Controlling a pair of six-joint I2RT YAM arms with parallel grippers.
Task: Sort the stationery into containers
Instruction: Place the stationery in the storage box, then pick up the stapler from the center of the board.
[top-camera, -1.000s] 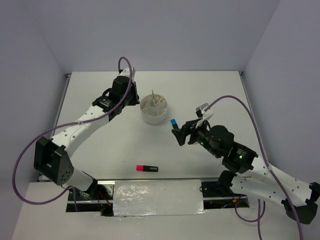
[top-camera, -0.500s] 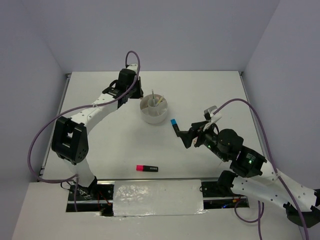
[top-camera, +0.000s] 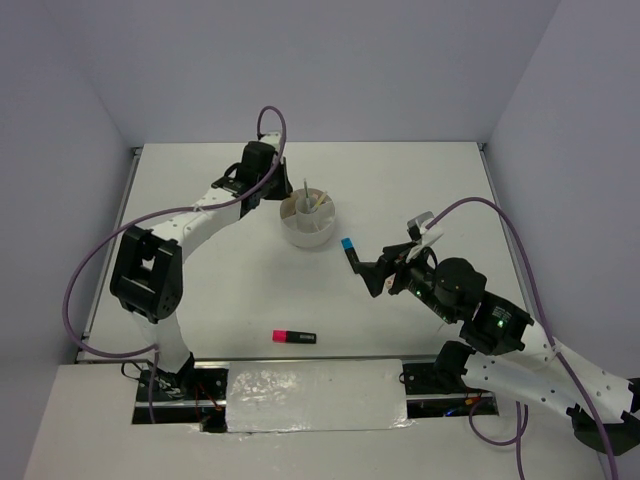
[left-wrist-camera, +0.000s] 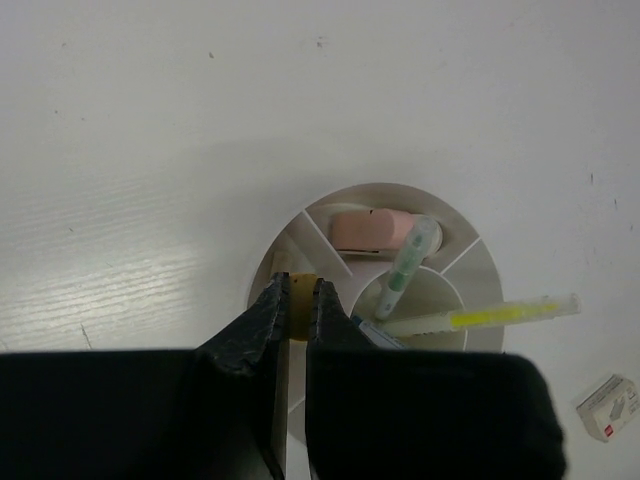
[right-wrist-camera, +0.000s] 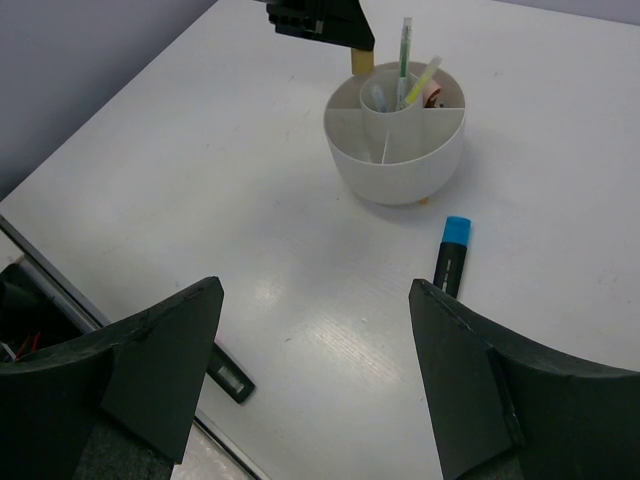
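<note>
Two highlighters lie flat: the blue-and-black highlighter (top-camera: 349, 251) at the white cup's (top-camera: 307, 232) 4 o'clock, cap toward 11, and the pink-and-black highlighter (top-camera: 294, 337) along 3–9, pink toward 9, while the left gripper (left-wrist-camera: 298, 292) pinches one tan eraser (right-wrist-camera: 356, 62) over the cup's 10 o'clock rim and the right gripper (right-wrist-camera: 315, 300) gapes wide.

- Cup (right-wrist-camera: 395, 165): white, round, low, with outer wedges around a central well. Upright, directly under the left gripper (left-wrist-camera: 300, 288).
- Tan eraser (left-wrist-camera: 299, 281): small, pinched between that gripper's closed jaws over the near rim.
- Pink eraser (left-wrist-camera: 365, 228): lies in the wedge beyond those jaws.
- Pen (left-wrist-camera: 410, 262) and yellow stick (left-wrist-camera: 480, 316): lean from the central well, right of them.
- Blue-and-black highlighter (right-wrist-camera: 452, 255): lies flat ahead of the right gripper (right-wrist-camera: 315, 290), whose jaws are spread, with its blue cap toward the cup.
- Pink-and-black highlighter (top-camera: 295, 337): lies flat, well apart from the cup.
</note>
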